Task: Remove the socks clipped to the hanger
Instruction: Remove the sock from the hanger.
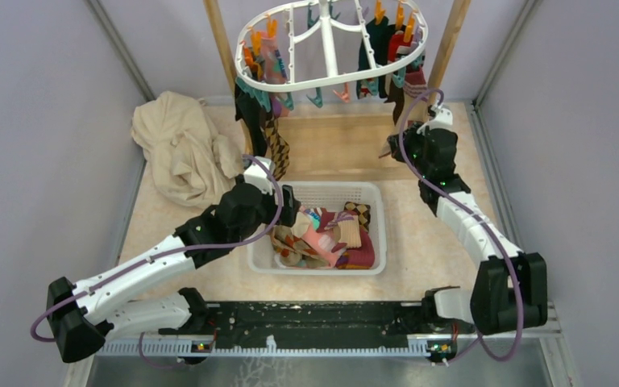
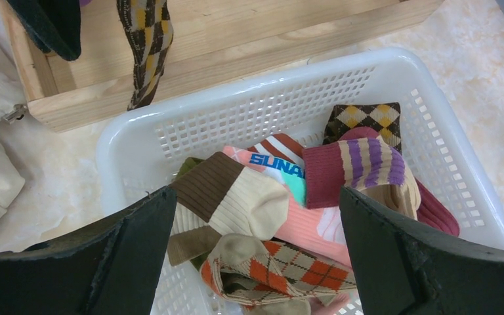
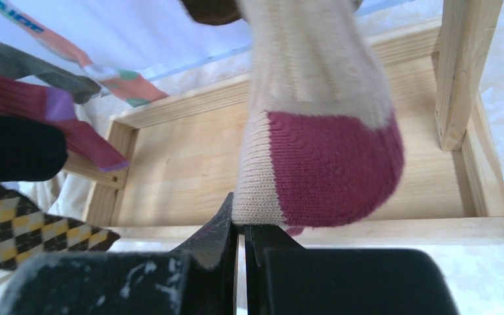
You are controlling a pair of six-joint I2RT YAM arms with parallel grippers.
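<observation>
The cream sock with the dark red heel (image 3: 315, 131) hangs straight down from the right end of the white hanger (image 1: 328, 44). My right jaws are closed tight just below the heel, their tips at the sock's lower edge. I cannot tell whether any fabric is actually caught between them.

More socks hang on that same end, dark and red ones, held by orange and teal clips (image 1: 407, 28). On the hanger's left end there are a pink sock (image 1: 272, 64), a black one and a brown argyle sock (image 1: 276, 149) that dangles lowest.

Below them lies the flat wooden frame (image 3: 289, 164), with one post (image 3: 462, 65) standing to the right of my sock.

Nearer to me on the table (image 1: 409, 266) sits the white mesh basket (image 2: 262, 105), holding a heap of loose socks (image 2: 236, 203), ribbed, striped and argyle. My left jaws hang over it, spread as wide as they go, with nothing between them.

A crumpled beige cloth (image 1: 181, 149) lies on the table to the left of the frame.
</observation>
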